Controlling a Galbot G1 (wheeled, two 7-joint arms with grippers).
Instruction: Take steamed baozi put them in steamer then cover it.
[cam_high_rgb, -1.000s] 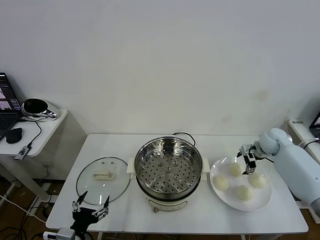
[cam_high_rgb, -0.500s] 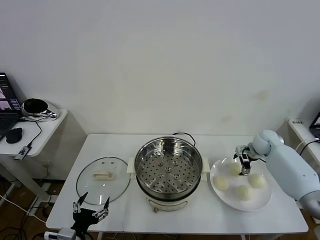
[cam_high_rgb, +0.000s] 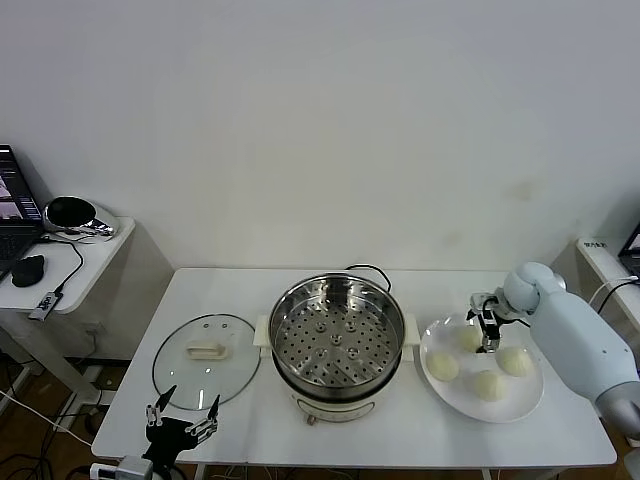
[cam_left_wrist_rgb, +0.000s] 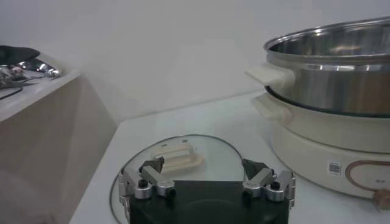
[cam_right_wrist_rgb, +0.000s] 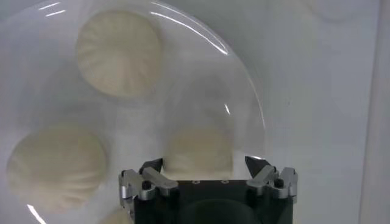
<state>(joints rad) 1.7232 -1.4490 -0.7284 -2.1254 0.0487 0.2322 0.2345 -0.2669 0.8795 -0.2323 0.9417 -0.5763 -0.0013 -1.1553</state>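
Note:
Several cream-white baozi lie on a white plate (cam_high_rgb: 455, 395) at the right of the table. My right gripper (cam_high_rgb: 487, 334) hangs low over the rear baozi (cam_high_rgb: 469, 338). In the right wrist view that baozi (cam_right_wrist_rgb: 200, 152) sits between the open jaws of the right gripper (cam_right_wrist_rgb: 207, 165), with a little gap on each side. The steamer (cam_high_rgb: 276, 330) stands in the middle with its perforated tray bare. The glass cover (cam_high_rgb: 180, 370) lies flat to its left. My left gripper (cam_high_rgb: 182, 408) waits open at the front left edge, just short of the cover (cam_left_wrist_rgb: 201, 149).
A black cord (cam_high_rgb: 370, 270) loops behind the steamer (cam_left_wrist_rgb: 341, 73). A low side table (cam_high_rgb: 70, 255) at far left carries a laptop, a mouse and a dark bowl. Three more baozi (cam_right_wrist_rgb: 120, 53) (cam_right_wrist_rgb: 56, 165) lie farther along the plate (cam_right_wrist_rgb: 201, 79).
My right gripper has shifted slightly at the rear baozi and come down a little around it. The left arm has not moved.

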